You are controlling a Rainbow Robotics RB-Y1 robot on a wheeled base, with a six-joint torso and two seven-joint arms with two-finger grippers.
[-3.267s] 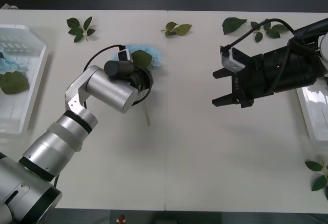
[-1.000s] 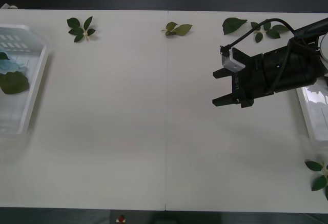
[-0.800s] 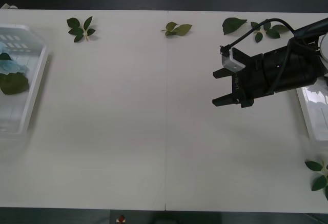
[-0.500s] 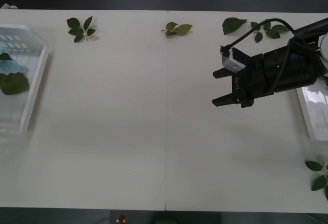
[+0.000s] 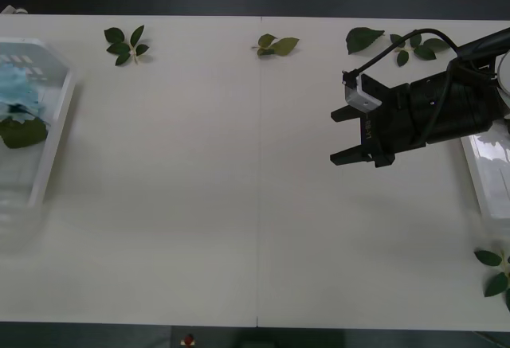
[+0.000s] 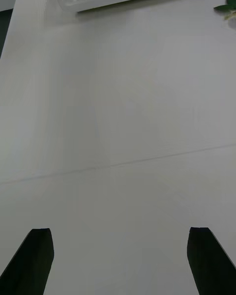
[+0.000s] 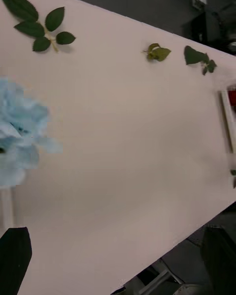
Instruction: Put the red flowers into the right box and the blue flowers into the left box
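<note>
Right tool (image 5: 339,135) is hovering spread and empty near the right box (image 5: 486,165); left tool (image 7: 118,255) is gaping over blue flowers (image 5: 17,91) lying in the left box (image 5: 49,145). Sorting is looking nearly complete.

A pale blue flower (image 7: 19,132) is showing near the open left gripper (image 7: 118,255), over the white surface (image 7: 132,142). Leaf sprigs (image 7: 39,22) are lying apart beyond.
</note>
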